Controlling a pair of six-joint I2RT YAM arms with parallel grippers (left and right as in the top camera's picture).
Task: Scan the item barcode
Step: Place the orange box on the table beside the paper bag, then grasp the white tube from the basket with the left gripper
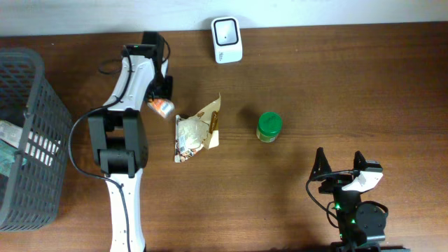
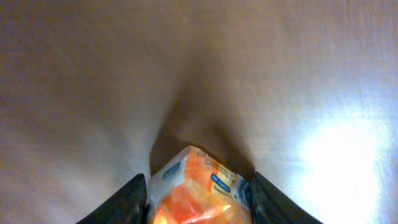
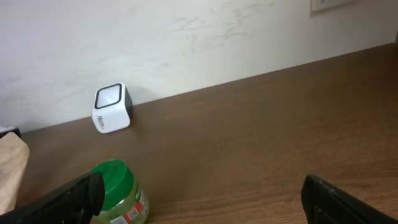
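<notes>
1. Overhead: the left gripper (image 1: pixel 160 104) grasps a small orange-and-white plastic packet (image 1: pixel 164 108) over the worktop's left half. The white box scanner (image 1: pixel 227 39) sits rightward at the far edge, nearer this arm.
2. Left wrist: the packet fills the jaws' gap.
3. Right wrist: the right gripper (image 3: pixel 205 202) is splayed and empty.

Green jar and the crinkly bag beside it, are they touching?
Apart. The overhead view shows bare table between the green jar and the bag.
</notes>
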